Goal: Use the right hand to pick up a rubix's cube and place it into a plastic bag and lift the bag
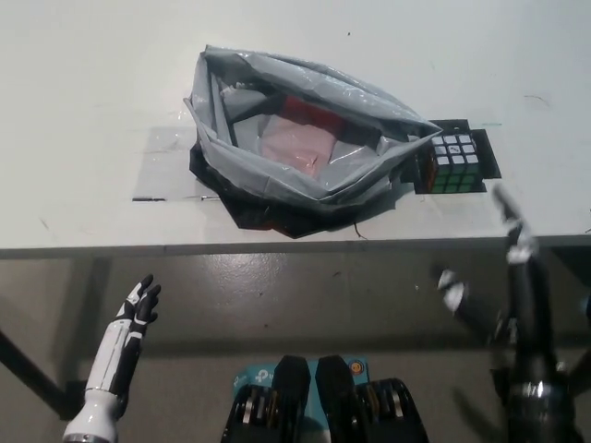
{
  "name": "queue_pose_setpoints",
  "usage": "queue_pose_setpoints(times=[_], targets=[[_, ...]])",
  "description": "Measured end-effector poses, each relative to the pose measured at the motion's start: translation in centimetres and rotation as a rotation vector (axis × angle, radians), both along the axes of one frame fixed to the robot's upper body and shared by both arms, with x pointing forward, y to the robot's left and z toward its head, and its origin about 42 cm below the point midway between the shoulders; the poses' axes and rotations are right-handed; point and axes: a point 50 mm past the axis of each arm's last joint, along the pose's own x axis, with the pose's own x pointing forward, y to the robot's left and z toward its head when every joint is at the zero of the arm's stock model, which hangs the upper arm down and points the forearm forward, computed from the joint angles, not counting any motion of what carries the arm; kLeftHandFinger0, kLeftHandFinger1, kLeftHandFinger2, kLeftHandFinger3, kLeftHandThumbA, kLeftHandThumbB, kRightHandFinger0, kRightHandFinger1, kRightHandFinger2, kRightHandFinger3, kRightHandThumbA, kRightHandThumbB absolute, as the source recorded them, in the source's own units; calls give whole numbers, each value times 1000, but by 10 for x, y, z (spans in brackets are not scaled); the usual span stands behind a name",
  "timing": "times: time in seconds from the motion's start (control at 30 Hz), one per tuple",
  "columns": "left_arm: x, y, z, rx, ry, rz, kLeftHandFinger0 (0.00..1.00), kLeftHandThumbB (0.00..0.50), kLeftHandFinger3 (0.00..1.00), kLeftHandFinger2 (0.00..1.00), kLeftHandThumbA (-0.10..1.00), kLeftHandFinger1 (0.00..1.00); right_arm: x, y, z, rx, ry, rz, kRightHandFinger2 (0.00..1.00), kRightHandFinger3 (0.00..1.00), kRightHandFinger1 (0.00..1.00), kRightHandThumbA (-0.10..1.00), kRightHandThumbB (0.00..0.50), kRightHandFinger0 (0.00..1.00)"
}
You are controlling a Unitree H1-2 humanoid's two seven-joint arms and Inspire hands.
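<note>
A grey plastic bag (305, 138) is lying open on the white tabletop (92, 111), close to the tabletop's near edge and roughly midway along it, its crumpled rim spread wide and something reddish showing through the mouth inside. The bag's black outside is peeking out beneath the rim on its near side. Just beside the bag's right-hand side — touching or nearly touching the rim — the rubix's cube (454, 161) is resting on a black square mat (488, 157), its top face showing white squares and its near face green ones; it is lying outside the bag, near the tabletop's front edge. The black right hand (489, 268) is hovering off the tabletop's near edge, in front of the cube and apart from it, with its fingers (506, 208) spread apart and holding nothing; one fingertip is reaching up over the edge toward the mat. The white left hand (138, 305) is hanging low at the lower left, below the tabletop's edge and well away from the bag, its fingers loosely apart and empty.
</note>
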Motion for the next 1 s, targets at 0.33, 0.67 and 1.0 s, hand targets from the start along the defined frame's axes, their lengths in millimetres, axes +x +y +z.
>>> queue_pose_setpoints(times=[0.33, 0.67, 1.0], targets=[[2, -2, 1, -2, -16, -4, 1000, 100, 1000, 1000, 1000, 1000, 67, 1, 42, -15, -45, -81, 1000, 1000, 1000, 923, 436, 1000], [7, -3, 6, -2, -31, -13, 1000, 97, 1000, 1000, 1000, 1000, 109, -13, 71, -71, 46, -134, 1000, 1000, 1000, 836, 441, 1000], [7, -3, 6, -1, -31, -15, 1000, 111, 1000, 1000, 1000, 1000, 135, -10, 33, -50, 251, -137, 1000, 1000, 1000, 843, 462, 1000]])
